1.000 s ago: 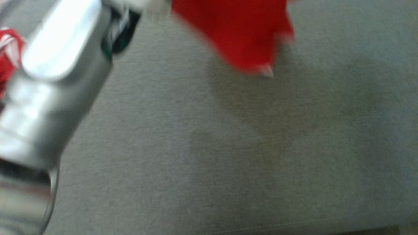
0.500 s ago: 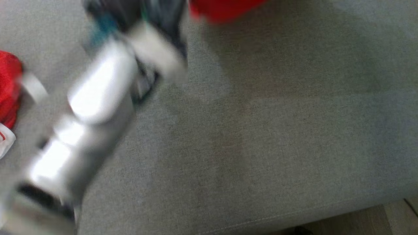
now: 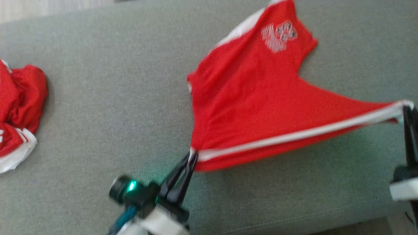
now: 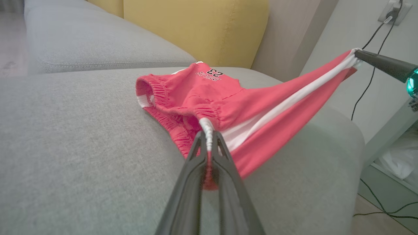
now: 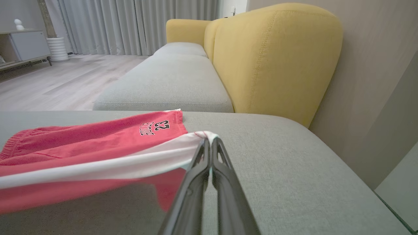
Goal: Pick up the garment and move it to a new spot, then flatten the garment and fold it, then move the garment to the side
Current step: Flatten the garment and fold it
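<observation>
Garment [image 3: 248,98]: red shorts, thin jersey knit. Judged light, limp and a bit stretchy. It will sag wherever you don't support it and will crease rather than hold a shape.

- Position: far part, printed leg included, lies on the grey seat cushion [image 3: 114,81], toward the cushion's right end. The near edge is lifted off the cushion and pulled taut along the white side stripe [image 3: 294,135].
- Left gripper [image 3: 191,156]: clamped on the elastic waistband [image 4: 209,112] where the stripe begins, over the cushion's front half.
- Right gripper [image 3: 406,109]: pinched tight on the hem end of the same stripe, near the cushion's right edge.
- Hold points: waistband and hem look the best places, being doubled cloth and less likely to slip than single jersey.
- Arm pose: both sets of fingers are low and nearly level with the cushion, pointing toward the cushion's back, with the stripe stretched between them.
- Second red heap [image 3: 19,107]: sits at the cushion's left end, well apart.
</observation>
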Controlling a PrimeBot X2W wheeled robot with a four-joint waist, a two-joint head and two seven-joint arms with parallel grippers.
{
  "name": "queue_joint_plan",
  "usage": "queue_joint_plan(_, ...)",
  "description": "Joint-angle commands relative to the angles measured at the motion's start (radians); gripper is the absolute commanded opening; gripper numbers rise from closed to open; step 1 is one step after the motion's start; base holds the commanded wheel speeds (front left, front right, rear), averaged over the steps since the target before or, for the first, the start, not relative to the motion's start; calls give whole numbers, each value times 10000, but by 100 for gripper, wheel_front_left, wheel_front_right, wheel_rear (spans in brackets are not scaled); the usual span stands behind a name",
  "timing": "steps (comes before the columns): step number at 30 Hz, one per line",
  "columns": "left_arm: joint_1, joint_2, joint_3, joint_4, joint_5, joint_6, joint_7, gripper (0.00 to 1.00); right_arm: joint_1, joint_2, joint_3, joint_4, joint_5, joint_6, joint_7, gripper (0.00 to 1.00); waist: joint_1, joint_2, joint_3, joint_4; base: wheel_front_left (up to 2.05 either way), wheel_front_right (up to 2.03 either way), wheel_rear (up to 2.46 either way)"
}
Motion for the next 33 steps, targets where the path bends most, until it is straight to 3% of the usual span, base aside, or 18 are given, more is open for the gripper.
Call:
queue_joint_plan(1, 16, 286, 506, -555, 27, 119, -92, 0, 36, -279, -184, -858, -72, 19, 250, 0, 3, -1, -267, 2, 0, 0, 0)
queue_joint_plan(5, 480, 444, 836, -1541, -79, 210, -92, 0, 568, -267, -549, -2361, -198, 19, 1264, 0, 3, -1, -337, 239, 0, 0, 0)
queue_joint_plan(10, -661, -107, 1001, -1724, -394, -61, 145, 0, -414, -626, -531, -2322, -156, 19, 2145, 0, 3, -1, 50, 864, 0, 0, 0)
queue_joint_plan(14, -2001, -1013, 1111, -875, -741, -157, 539, 0, -1921, -1095, -258, -1244, -142, 19, 2713, 0, 3, -1, 575, 1307, 0, 0, 0)
queue_joint_plan(19, -3563, -1930, 1293, 859, -1108, -269, 848, 0, -4241, -1708, 836, 608, -58, 19, 3100, 0, 3, -1, 1263, 1646, 0, 0, 0)
queue_joint_plan(23, -4580, -2255, 1386, 2091, -1188, -215, 786, 0, -5928, -2017, 1875, 2312, -13, 19, 2998, 0, 3, -1, 1682, 1784, 0, 0, 0)
queue_joint_plan(32, -5988, -2508, 1164, 3702, -1379, -813, 130, 0, -8643, -1943, 3828, 5547, 81, 19, 2014, 0, 3, -1, 2426, 1935, 0, 0, 0)
queue_joint_plan(33, -6049, -2515, 1140, 3816, -1377, -850, 78, 8, -8808, -1871, 3986, 5831, 154, 19, 1877, 19, 3, -1, 2469, 1935, 0, 0, 0)
